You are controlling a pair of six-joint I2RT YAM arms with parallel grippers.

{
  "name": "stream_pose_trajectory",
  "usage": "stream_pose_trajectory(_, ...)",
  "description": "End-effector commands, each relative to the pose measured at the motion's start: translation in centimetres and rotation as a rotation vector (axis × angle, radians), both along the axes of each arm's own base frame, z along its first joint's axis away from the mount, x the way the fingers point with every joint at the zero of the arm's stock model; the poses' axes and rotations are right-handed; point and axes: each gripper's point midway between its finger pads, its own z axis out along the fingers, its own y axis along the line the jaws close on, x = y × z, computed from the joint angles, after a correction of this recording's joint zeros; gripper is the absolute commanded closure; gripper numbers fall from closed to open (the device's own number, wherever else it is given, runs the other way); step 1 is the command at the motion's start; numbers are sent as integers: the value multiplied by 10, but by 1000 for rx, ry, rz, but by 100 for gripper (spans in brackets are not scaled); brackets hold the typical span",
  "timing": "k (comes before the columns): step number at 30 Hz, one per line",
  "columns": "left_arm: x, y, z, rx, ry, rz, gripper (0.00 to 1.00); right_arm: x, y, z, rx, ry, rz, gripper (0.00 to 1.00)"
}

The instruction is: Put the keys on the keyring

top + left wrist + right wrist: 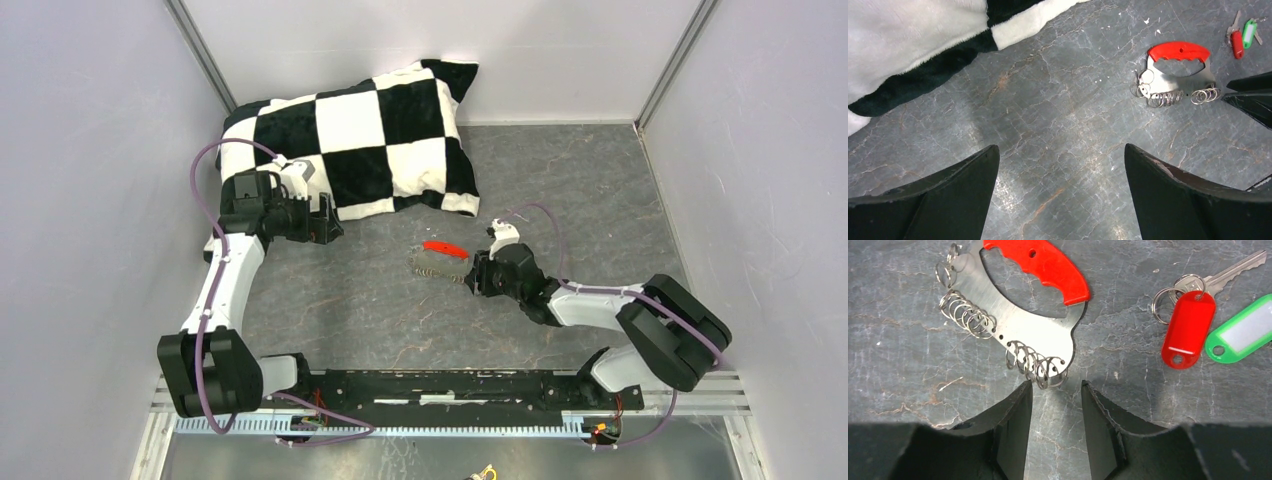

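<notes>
1. Looking from above, the keyring [441,258] is seen only as a red streak over a grey smudge. Its rings cannot be told apart there, and the keys [1238,42] cannot be made out in that view.
2. The green key [1243,330] is cut off by the right edge of the right wrist view, so only its tag is shown there.
3. The red key [1188,327] is shown whole, with its tag, a split ring and a silver blade. The two tags are laid side by side, but whether they touch cannot be told.
4. The keyring is laid flat on the table [913,365], left of the keys and apart from them. It is a steel plate with a red grip [1043,265] on its far edge and two bunches of rings [1035,365] threaded along its near edge.
5. The right gripper [1055,385] is held part-way open, with a narrow gap of bare table between the jaws and nothing gripped. Its tips are set right at the nearer bunch, but whether the rings are touched cannot be told.
6. The left gripper [1060,147] is spread to its widest and is empty, held well left of the keyring.
7. A checked pillow [360,140] is laid at the back of the table, just beside the left gripper.
</notes>
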Motion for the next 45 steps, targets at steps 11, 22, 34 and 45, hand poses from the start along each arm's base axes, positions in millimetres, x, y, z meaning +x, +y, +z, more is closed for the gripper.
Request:
stream_pose_trajectory(11, -3, 2, 18, 42, -72, -35, 0, 18, 27, 3, -6, -11, 18, 69)
stream_pose_trajectory(22, -9, -13, 30, -3, -97, -112, 0, 27, 35, 51, -31, -163, 110, 100)
stream_pose_trajectory(34, -31, -105, 84, -21, -235, -528, 0, -13, 59, 172, -56, -538, 468, 100)
stream_pose_trajectory(45, -100, -150, 129, -142, -389, -920, 5, -57, 83, 240, 38, -680, 705, 100)
